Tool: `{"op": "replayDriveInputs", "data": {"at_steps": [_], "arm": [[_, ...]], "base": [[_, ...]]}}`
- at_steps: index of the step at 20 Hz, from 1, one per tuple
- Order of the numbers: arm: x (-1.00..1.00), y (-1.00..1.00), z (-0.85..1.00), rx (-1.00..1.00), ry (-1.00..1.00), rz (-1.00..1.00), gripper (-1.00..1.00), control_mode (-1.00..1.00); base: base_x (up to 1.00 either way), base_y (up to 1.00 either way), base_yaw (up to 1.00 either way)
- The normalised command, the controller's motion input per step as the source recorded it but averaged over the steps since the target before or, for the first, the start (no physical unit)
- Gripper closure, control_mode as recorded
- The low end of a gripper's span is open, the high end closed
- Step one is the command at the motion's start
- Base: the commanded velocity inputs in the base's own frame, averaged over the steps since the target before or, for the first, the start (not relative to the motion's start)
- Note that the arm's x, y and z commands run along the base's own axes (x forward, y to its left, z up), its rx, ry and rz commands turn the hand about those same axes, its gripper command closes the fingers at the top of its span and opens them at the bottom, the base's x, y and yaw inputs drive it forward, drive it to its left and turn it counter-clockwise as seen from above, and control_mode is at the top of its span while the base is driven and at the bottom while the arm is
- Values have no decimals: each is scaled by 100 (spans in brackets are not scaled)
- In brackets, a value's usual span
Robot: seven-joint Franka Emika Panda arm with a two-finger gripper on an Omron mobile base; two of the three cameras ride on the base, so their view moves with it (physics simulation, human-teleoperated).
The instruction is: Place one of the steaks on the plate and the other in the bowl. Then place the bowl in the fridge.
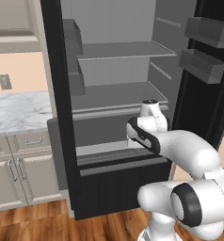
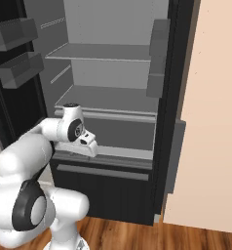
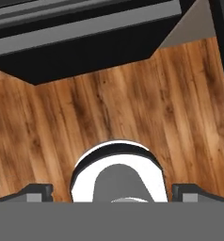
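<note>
A: Two doors of the fridge (image 1: 118, 94) stand wide open; grey shelves and door bins (image 1: 205, 66) bare as far as I can see; no bowl, plate or steaks anywhere in these views, so where they lie I cannot tell.

B: Agreed; marble table (image 1: 17, 110) to the left of the fridge carries nothing in the strip that shows.

A: Tool (image 3: 112, 193) in the hand view: two dark tips far apart at the bottom corners, nothing between them; released, carrying nothing; it looks straight down at the wooden floor (image 3: 132, 108), with the fridge's dark lower front along the top.

B: Arm folded low in front of the lower drawer (image 2: 108, 171); wrist turned downward.

A: Judgement: either the bowl has yet to be fetched or the sorting has not begun; fridge prepared, nothing delivered.

B: Next move calls for turning the base toward wherever the steaks sit; raise the hand first.
</note>
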Motion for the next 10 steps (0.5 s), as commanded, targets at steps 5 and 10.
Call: {"op": "replayDriveInputs", "data": {"at_steps": [5, 10], "arm": [[0, 3, -7, 0, 1, 0, -100, -100], [-2, 4, 0, 0, 0, 1, -100, 100]], "base": [[0, 0, 0], [-16, 26, 16]]}}
